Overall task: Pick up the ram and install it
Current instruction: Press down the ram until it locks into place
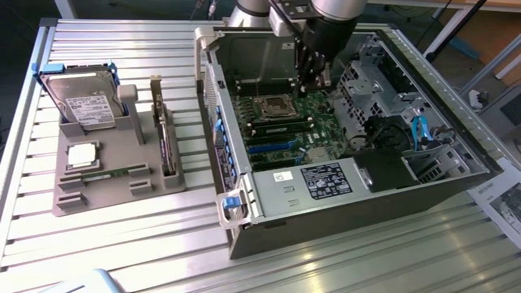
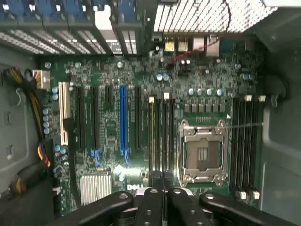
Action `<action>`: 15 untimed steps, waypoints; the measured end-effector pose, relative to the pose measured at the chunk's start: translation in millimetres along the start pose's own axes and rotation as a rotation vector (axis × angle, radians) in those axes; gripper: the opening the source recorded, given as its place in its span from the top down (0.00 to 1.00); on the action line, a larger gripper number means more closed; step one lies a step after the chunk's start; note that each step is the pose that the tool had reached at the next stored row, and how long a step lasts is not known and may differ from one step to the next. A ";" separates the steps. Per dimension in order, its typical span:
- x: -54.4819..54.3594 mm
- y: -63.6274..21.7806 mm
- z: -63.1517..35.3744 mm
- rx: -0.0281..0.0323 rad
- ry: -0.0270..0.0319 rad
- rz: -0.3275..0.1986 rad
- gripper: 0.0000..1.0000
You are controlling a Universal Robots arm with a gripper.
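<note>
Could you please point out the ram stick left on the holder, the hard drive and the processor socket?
ram stick (image 1: 104,175), exterior view, middle of its top edge.
hard drive (image 1: 84,102), exterior view, its label.
processor socket (image 2: 201,157), wrist view, its centre.

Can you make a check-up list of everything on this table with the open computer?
Surface: slatted metal table.
Job's things: one ram lying in the grey holder; open computer case with motherboard.
Clutter: hard drive, processor chip, expansion card, all in the holder.
Grippers: gripper shut, inside the case above the motherboard; whether it holds anything, cannot tell.
Cables: blue cable in the case.
Surroundings: printed sheet at the exterior view's right.
</note>
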State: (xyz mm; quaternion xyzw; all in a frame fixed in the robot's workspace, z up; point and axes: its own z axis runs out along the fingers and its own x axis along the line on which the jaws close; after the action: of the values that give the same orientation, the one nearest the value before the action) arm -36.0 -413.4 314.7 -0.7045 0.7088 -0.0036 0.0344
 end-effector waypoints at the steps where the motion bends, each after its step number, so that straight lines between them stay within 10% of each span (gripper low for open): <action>1: 0.0 -6.2 0.3 0.0000 0.0001 0.000 0.90; 15: -0.1 -12.8 0.7 0.0000 0.0000 0.000 0.90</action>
State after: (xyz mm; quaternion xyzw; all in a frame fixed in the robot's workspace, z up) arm -23.2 -413.4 314.7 -0.7045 0.7089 -0.0036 0.0344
